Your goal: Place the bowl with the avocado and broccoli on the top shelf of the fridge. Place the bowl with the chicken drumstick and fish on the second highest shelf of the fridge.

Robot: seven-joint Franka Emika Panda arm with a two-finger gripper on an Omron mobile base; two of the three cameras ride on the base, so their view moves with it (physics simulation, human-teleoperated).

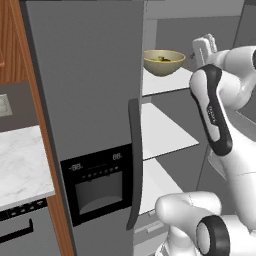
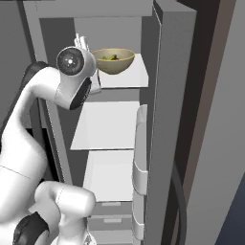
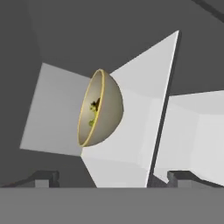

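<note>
Arm raised into the fridge, claw released, apart from bowl on top shelf.

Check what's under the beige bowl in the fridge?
The bowl with the avocado and broccoli sits on the top shelf. Green food shows inside it. The second highest shelf lies below, bare where visible.
</note>
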